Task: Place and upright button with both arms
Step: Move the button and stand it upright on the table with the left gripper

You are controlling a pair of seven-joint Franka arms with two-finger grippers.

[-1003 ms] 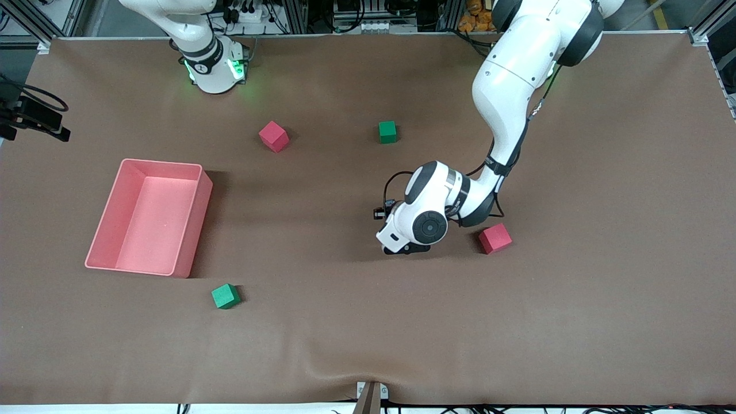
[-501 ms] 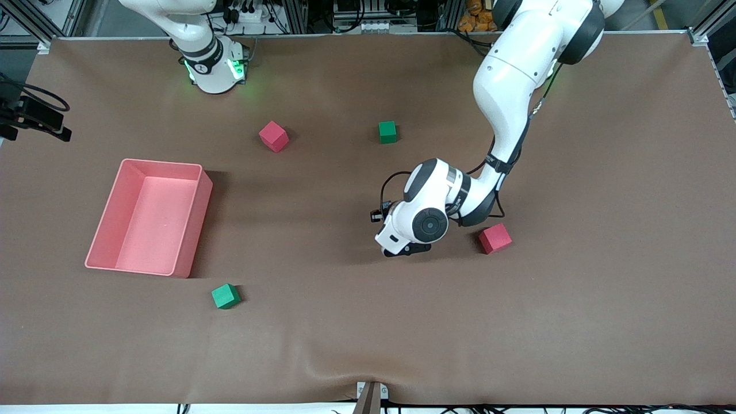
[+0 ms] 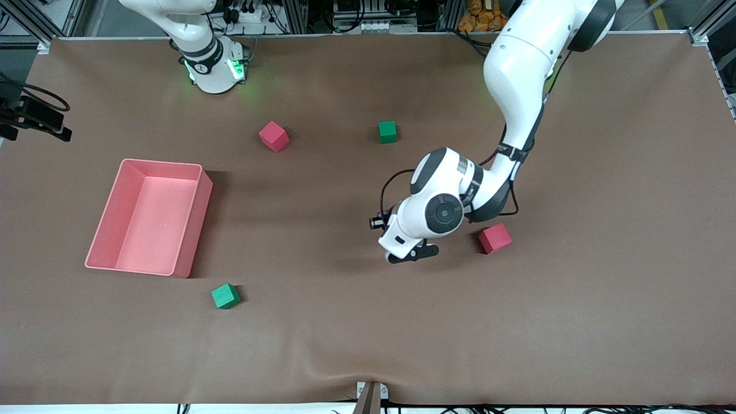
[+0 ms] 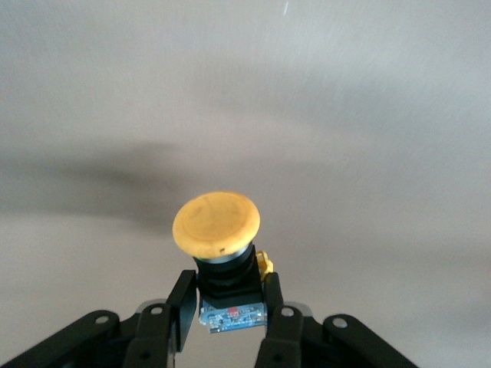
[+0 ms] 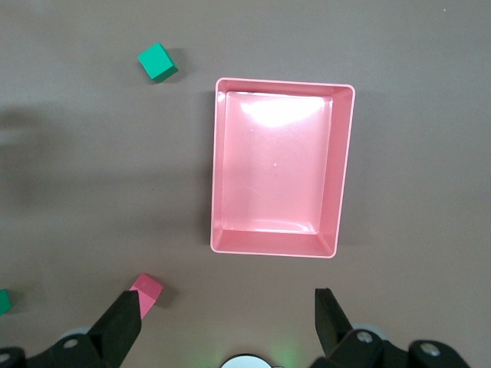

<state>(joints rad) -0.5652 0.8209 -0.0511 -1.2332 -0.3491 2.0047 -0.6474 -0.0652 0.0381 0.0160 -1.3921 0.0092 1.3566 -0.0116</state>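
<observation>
Button (image 4: 217, 230): orange cap, black body, clamped between the left gripper's (image 4: 227, 310) fingers, held over bare table mat (image 3: 356, 322) beside a red cube (image 3: 495, 238). Right gripper (image 5: 228, 322): jaws wide apart, empty, waiting high over the pink bin (image 5: 276, 169). Green cube (image 3: 225, 296) lies near the bin, closer to the camera.

L arm (image 3: 520, 75) reaches over table (image 3: 604, 287) centre, its gripper (image 3: 411, 254) above bare cloth near a red cube (image 3: 495, 238). Pink bin (image 3: 148, 217) toward R arm's end; green cube (image 3: 225, 296) nearer the camera than the bin. R arm base (image 3: 214, 66) waits.
</observation>
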